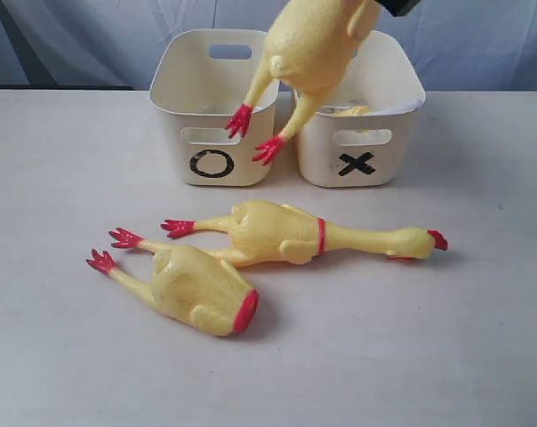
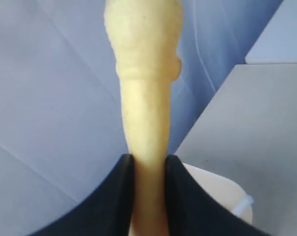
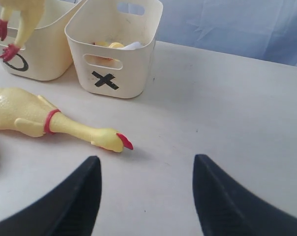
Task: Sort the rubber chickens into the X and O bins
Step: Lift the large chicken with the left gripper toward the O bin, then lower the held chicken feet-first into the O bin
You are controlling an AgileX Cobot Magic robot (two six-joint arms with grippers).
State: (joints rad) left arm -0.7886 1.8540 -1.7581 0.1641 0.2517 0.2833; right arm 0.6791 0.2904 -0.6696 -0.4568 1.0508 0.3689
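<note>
A yellow rubber chicken (image 1: pixel 308 53) hangs over the two cream bins, its red feet (image 1: pixel 254 133) dangling by the O bin (image 1: pixel 213 165). My left gripper (image 2: pixel 148 164) is shut on its neck (image 2: pixel 148 137); only a dark bit of the gripper (image 1: pixel 400 5) shows at the exterior view's top edge. The X bin (image 1: pixel 362 160) (image 3: pixel 114 73) holds a small yellow piece (image 1: pixel 348 110). A whole long-necked chicken (image 1: pixel 295 233) (image 3: pixel 35 118) and a headless body (image 1: pixel 193 286) lie on the table. My right gripper (image 3: pixel 147 169) is open over bare table, away from the chickens.
The bins stand side by side at the back of the white table (image 1: pixel 446 338), against a blue-grey cloth backdrop (image 1: pixel 73 44). Something white (image 3: pixel 133 45) also lies in the X bin.
</note>
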